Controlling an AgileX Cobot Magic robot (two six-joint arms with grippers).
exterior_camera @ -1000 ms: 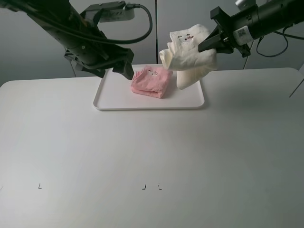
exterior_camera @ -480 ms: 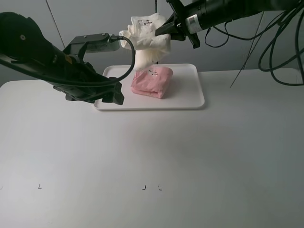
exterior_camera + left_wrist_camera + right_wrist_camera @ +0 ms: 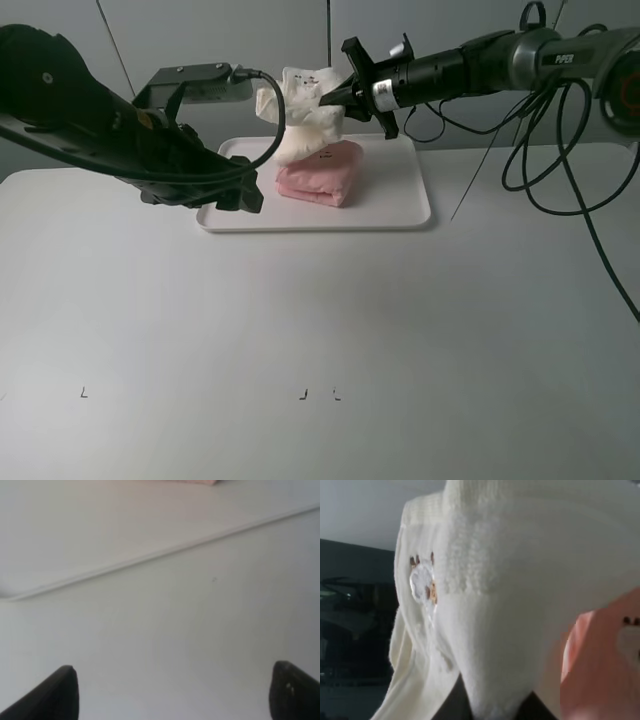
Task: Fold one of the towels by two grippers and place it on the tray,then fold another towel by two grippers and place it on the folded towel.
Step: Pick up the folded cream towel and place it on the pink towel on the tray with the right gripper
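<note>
- The large shallow white rectangular plastic tray with rounded corners lies at the far side of the plain white table; I place all other things from this tray.
- Inside the tray, near its middle, the soft pink terry towel lies folded into a thick packet. It is the only thing that rests on the tray floor.
- My right gripper reaches from the right side over the tray's far edge. Its jaws are clamped on the cream-white terry towel, which hangs bunched in the air above the pink towel; the lowest fold comes down to the pink towel's top, but I cannot tell if it touches.
- In the right wrist view the cream towel fills almost all, with a small embroidered patch on it, and a corner of the pink towel shows beside it.
- My left gripper is in the air above the tray's front-left corner, its jaws spread wide and holding nothing; its arm stands partly in front of the tray's left rim.
- In the left wrist view two black fingertips stand far apart over the bare table, and the tray's rim runs across beyond them.
- A few small dark marks are on the table, well apart from the tray, at the near side.
</note>
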